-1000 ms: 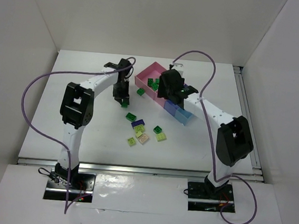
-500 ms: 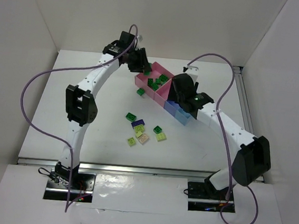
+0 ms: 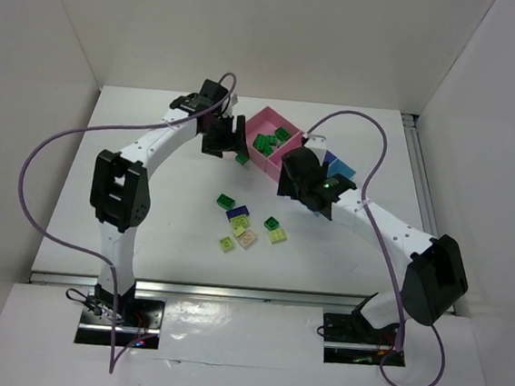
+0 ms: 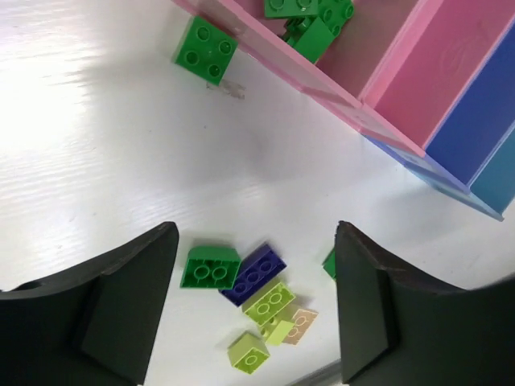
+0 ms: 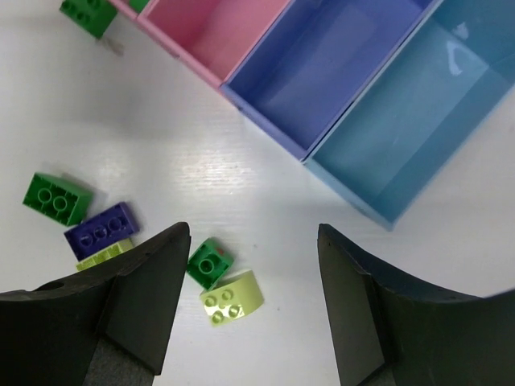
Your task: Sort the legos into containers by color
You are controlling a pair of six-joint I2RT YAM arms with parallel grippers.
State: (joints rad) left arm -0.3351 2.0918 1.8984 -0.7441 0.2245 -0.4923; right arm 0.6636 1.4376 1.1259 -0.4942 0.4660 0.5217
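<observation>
My left gripper (image 4: 256,241) (image 3: 225,141) hangs open and empty by the larger pink container (image 3: 262,123), which holds several dark green legos (image 3: 266,142) (image 4: 310,22). One green lego (image 4: 206,51) (image 3: 242,158) lies on the table against that container's wall. Far below its fingers lies a cluster: a green brick (image 4: 211,267), a dark purple one (image 4: 256,273), a yellow-green one (image 4: 270,301) and a beige one (image 4: 302,324). My right gripper (image 5: 251,241) (image 3: 294,178) is open and empty above a green lego (image 5: 209,262) and a yellow-green lego (image 5: 232,298).
The smaller pink bin (image 5: 217,32), violet-blue bin (image 5: 330,64) and light blue bin (image 5: 410,121) hold nothing. The right arm covers part of this row in the top view. White walls stand close around the table (image 3: 147,201).
The left gripper lifted from the table, swung over the pink container, opened, and has drawn back to its near-left side. The right gripper moved off the bins toward the loose legos.
</observation>
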